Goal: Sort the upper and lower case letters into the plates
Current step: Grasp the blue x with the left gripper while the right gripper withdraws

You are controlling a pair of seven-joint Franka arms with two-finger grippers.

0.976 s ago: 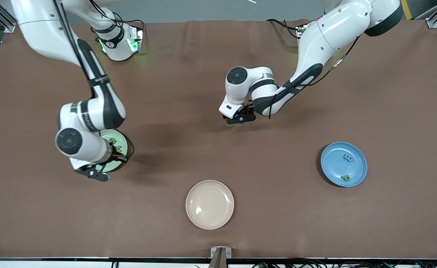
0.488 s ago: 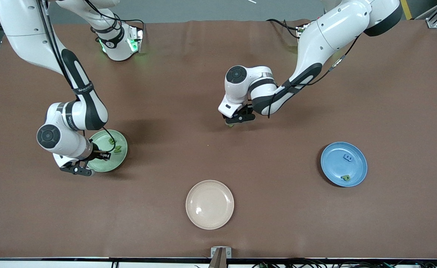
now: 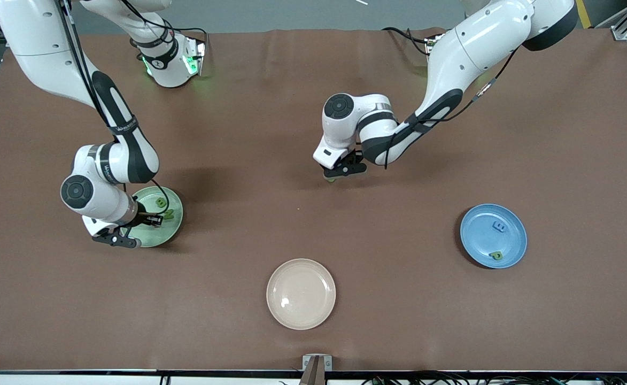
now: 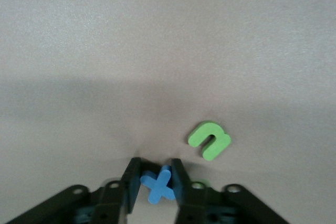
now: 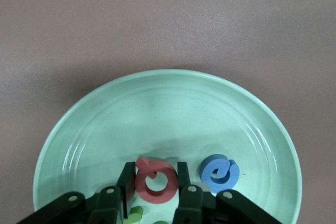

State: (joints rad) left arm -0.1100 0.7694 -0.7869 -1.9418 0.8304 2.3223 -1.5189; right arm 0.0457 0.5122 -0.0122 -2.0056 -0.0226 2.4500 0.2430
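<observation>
Blue x (image 4: 159,185) sits pinched between the jaws of the left gripper (image 3: 340,172), low over the bare middle of the brown table (image 3: 399,299), with the green u (image 4: 209,140) lying just beside it on the cloth, not touching. Right gripper (image 5: 156,182) is over the mint green plate (image 3: 174,227) at the right arm's end of the table, jaws narrow around the red Q (image 5: 155,181); from the wrist view I can't tell if the Q rests on the plate floor or hangs just above it. Blue G (image 5: 220,173) lies in the same plate just beside the Q, and the green B (image 3: 160,202) and green N (image 3: 169,215) are there too. Blue plate (image 3: 516,246) at the left arm's end holds the blue m (image 3: 498,226) and green p (image 3: 496,255); cream plate (image 3: 324,310), nearest the front camera, has nothing in it. Looks like capitals go in the mint plate and small letters in the blue one, so roughly five or six of eight are sorted. Step in hand, I'd say: left arm lifts the x and carries it to the blue plate. To do it well, raise straight up so the jaws don't nudge the u, and keep the squeeze centred on the x so it doesn't twist out. Right jaws should open low over the plate so the Q won't bounce onto the G.
</observation>
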